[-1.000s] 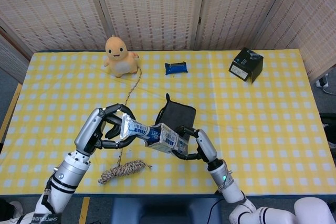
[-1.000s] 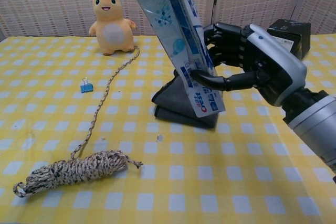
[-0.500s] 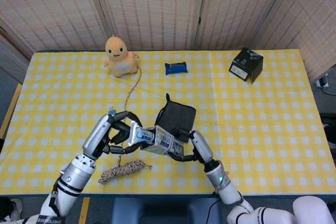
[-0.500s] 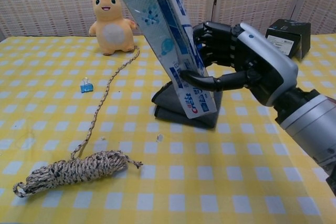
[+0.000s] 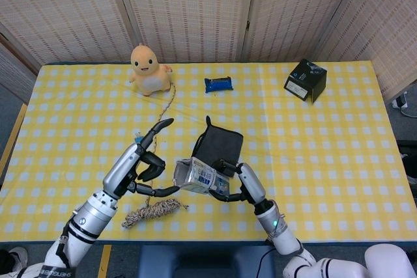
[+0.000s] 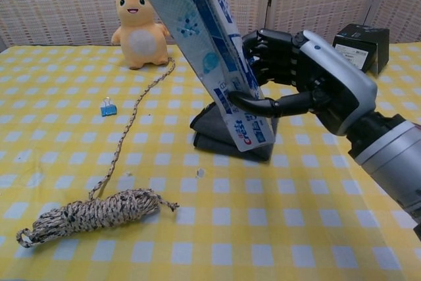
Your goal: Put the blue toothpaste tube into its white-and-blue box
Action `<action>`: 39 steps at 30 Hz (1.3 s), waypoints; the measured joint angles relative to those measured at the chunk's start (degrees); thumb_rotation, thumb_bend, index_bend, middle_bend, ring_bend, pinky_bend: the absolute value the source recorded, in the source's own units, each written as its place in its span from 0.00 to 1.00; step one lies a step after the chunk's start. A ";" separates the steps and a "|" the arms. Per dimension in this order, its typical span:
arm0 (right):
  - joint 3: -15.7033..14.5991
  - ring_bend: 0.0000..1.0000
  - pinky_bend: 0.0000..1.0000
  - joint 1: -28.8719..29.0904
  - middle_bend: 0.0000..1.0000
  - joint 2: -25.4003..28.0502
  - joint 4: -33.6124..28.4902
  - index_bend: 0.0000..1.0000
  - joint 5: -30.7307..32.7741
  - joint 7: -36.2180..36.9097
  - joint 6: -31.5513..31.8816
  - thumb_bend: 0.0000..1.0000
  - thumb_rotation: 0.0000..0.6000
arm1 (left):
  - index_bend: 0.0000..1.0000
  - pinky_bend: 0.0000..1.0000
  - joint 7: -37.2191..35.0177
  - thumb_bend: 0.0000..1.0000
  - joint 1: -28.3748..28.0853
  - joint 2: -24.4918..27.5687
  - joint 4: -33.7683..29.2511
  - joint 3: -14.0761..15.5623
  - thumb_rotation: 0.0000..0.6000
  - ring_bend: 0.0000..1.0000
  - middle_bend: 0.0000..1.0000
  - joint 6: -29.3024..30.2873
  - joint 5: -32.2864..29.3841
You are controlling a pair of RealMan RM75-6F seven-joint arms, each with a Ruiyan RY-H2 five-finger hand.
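My right hand grips the white-and-blue toothpaste box near its lower end and holds it above the table's front. In the chest view the box rises tilted up and to the left, with the right hand wrapped around it. Its open end faces my left hand, which hovers just left of it with fingers spread and nothing in them. No part of the blue tube shows outside the box; I cannot see inside.
A coiled rope lies front left, its tail running to the yellow plush toy. A dark folded pouch sits behind the box. A blue binder clip, a blue packet and a black box lie further off.
The left hand has let go at the box's open end and spread its fingers. The tube end that stuck out toward it no longer shows. The box has tilted slightly.
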 measured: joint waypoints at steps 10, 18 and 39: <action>-0.79 0.49 0.46 -0.53 0.45 1.28 1.15 0.52 -0.26 -1.77 0.13 0.29 1.00 | 0.12 0.84 4.46 0.18 1.10 0.73 0.00 0.67 1.00 0.72 0.75 2.72 1.91; -2.31 0.49 0.46 -2.04 0.45 6.11 1.33 0.52 -0.29 -8.03 0.01 0.29 1.00 | 0.30 0.24 19.27 0.18 3.81 2.15 3.62 4.40 1.00 0.28 0.38 7.58 6.51; -7.53 0.49 0.46 -5.76 0.45 15.14 1.17 0.52 0.75 -24.99 -4.98 0.29 1.00 | 0.12 0.02 30.64 0.18 14.04 1.53 35.23 17.80 1.00 0.06 0.14 15.02 21.03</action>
